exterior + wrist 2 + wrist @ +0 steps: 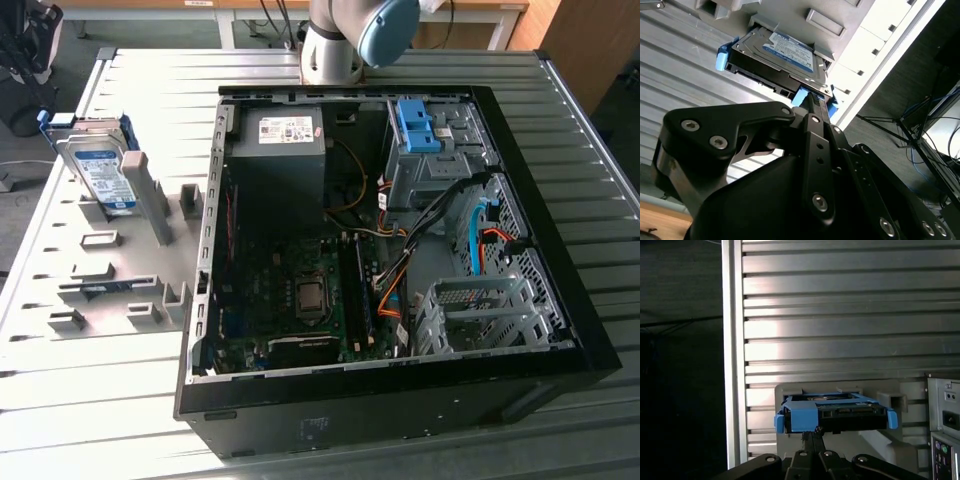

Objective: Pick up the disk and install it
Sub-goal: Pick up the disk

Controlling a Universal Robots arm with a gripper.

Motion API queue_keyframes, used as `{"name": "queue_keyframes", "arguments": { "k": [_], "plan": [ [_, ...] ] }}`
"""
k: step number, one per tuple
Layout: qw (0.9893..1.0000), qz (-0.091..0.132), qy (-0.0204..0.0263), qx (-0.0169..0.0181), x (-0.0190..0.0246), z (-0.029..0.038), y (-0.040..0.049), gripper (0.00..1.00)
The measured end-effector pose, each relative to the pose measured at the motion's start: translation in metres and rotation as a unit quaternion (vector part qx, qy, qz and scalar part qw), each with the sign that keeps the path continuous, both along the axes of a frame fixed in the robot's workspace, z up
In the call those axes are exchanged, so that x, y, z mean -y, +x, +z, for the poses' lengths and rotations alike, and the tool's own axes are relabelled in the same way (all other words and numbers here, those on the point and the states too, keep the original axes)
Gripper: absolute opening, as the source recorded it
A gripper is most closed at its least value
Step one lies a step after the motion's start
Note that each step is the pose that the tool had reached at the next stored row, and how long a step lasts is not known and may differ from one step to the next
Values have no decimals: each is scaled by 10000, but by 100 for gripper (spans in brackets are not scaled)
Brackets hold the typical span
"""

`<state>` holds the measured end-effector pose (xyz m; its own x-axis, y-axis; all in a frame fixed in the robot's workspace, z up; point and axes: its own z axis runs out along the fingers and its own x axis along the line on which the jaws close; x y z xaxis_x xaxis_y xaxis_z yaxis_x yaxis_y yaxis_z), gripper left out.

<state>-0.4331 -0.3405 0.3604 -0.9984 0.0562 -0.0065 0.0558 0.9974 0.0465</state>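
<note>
— One black metal gripper (813,432) sits nearest in both wrist views, with its linkages and bolts in front. How do its fingers stand?

— Drawn narrow, side by side, with no gap that I can make out and nothing held between them.

— And the disk?

— The disk (790,50), a flat silver-metal hard drive with a blue-and-white label and blue plastic rails, lies just past the fingertips in the second wrist view. From there I cannot tell whether the tips touch its blue rail. In the first wrist view its blue-railed end faces the camera.

— What carries it?

— A pale grey plastic holder plate with slots and upright fins (110,268). In the exterior view the disk leans tilted in the plate's far end, label up, at the exterior view's left.

— And under that?

— A ribbed silver aluminium table (100,400). Beside the plate, towards the exterior view's right, a large black computer case (400,400) lies on its side with the panel off.

— Inside it?

— Near its front wall, a green motherboard (300,290) and a bare perforated metal drive cage (480,315). Further back are a grey box-shaped power supply with a white sticker (280,150) and a blue plastic bracket on a second metal cage (418,125).

— Farthest off?

— The grey and light-blue joint of the robot arm (345,35), beyond the case's far wall and well apart from the disk.
</note>
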Motion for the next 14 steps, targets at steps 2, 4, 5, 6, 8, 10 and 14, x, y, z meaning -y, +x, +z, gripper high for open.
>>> {"name": "queue_keyframes", "arguments": {
  "k": [2,4,5,6,8,10,14],
  "plan": [
    [10000,35,0,0,0,0,0,11],
    [10000,79,0,0,0,0,0,11],
    [9999,100,0,0,0,0,0,11],
    [9999,137,0,0,0,0,0,11],
    [9999,138,0,0,0,0,0,11],
    [9999,139,0,0,0,0,0,11],
    [9999,139,0,0,0,0,0,11]
  ]
}}
